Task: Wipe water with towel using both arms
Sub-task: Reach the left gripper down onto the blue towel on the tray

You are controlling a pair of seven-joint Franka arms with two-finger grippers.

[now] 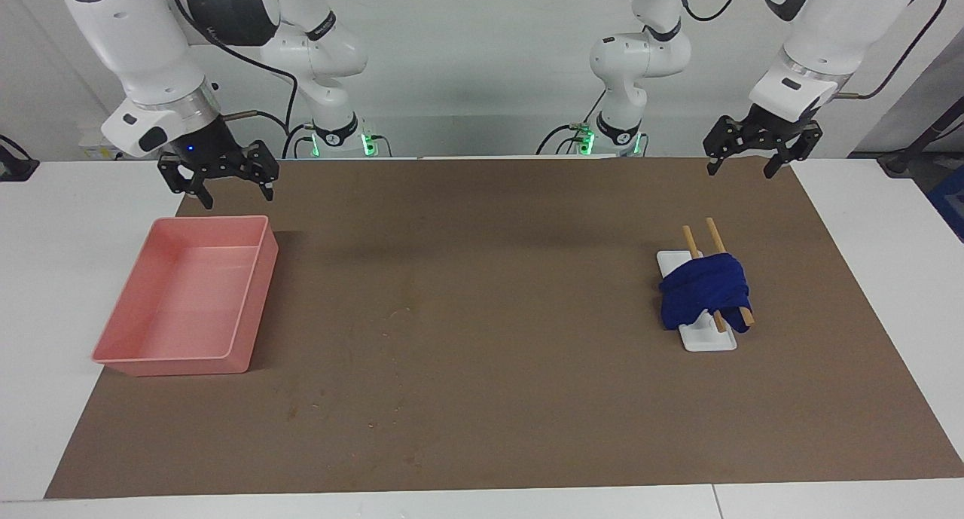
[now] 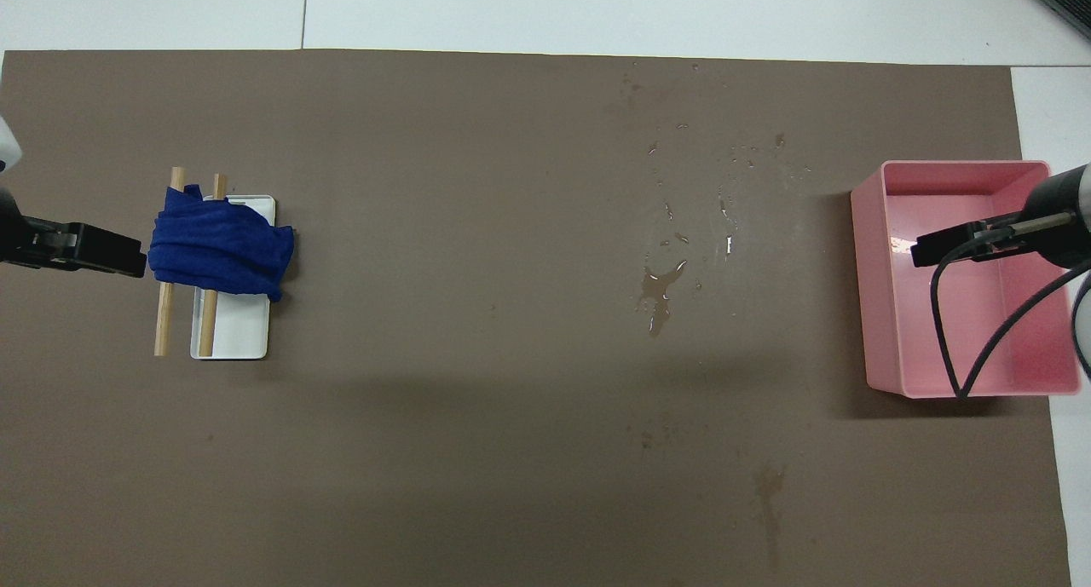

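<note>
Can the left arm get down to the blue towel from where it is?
Probably yes. The left gripper hangs open in the air near the towel, which lies draped over two wooden sticks on a white tray, with nothing covering it.

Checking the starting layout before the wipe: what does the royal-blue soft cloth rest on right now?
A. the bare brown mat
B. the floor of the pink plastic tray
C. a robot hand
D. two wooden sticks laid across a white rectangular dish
D: the royal-blue soft cloth drapes over two wooden sticks on the white rectangular dish.
</note>
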